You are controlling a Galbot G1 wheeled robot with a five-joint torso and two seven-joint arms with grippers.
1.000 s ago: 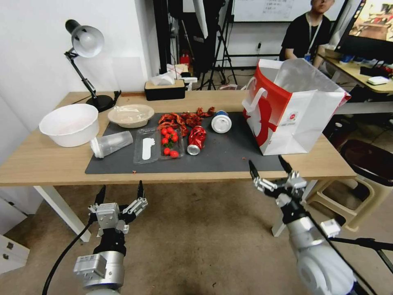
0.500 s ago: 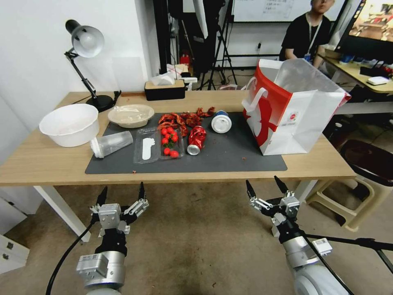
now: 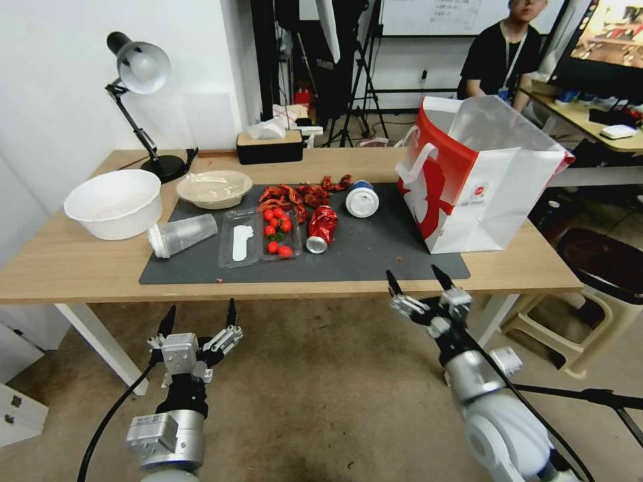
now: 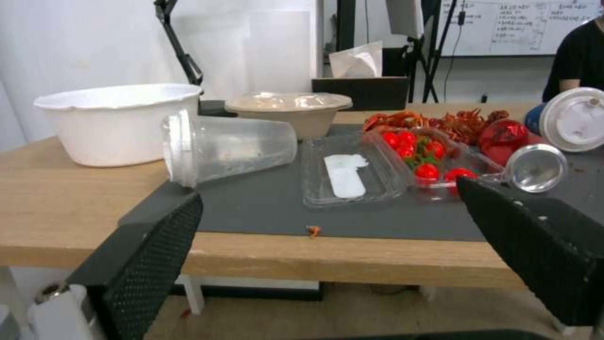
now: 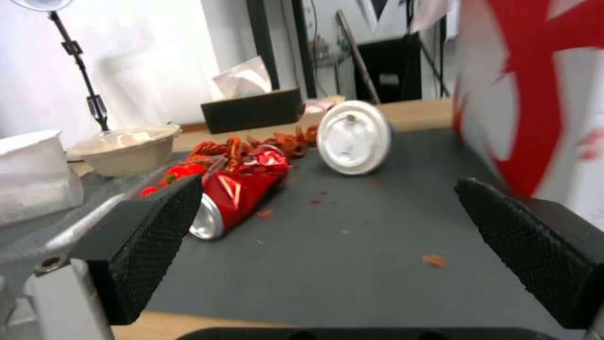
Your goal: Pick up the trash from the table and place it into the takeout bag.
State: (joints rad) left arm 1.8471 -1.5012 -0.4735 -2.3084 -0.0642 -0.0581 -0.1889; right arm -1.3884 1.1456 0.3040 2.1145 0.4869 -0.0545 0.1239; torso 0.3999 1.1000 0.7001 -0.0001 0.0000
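Worktop (image 3: 80, 268): long light-wood top w/ a dark grey mat (image 3: 375, 258) across the middle. Takeout bag (image 3: 479, 184) stands upright at the mat's right end, mouth open upward, tallest thing there. White bowl (image 3: 114, 203) sits off the mat's left, w/ a beige film-covered bowl (image 3: 214, 189) just beside it at the mat's far left corner. Clear plastic cup (image 3: 181, 234) lies on its side at the mat's left; clear tray of tomatoes (image 3: 258, 235) next to it; crushed red can (image 3: 321, 227) on its side near mat centre; blue-and-white lidded cup (image 3: 362, 199) tipped over between can and bag; red scraps (image 3: 301, 194) behind the can.

Step, as I judge it: approach, nothing picked up yet, all trash on the worktop. Right end effector (image 3: 420, 291) hovers at the worktop's near edge, fingers wide apart, empty, facing can and lidded cup. Left end effector (image 3: 198, 314) is in front of the edge, above table height, fingers apart, empty, idle.

Next move calls for: right arm reaching over the edge to one item, prob. the can or lidded cup, closing across its body, then lifting high enough to clear the bag rim.

Hard to tell: bag interior hidden; bag blurred in the right wrist view; no bun in clear bag made out.
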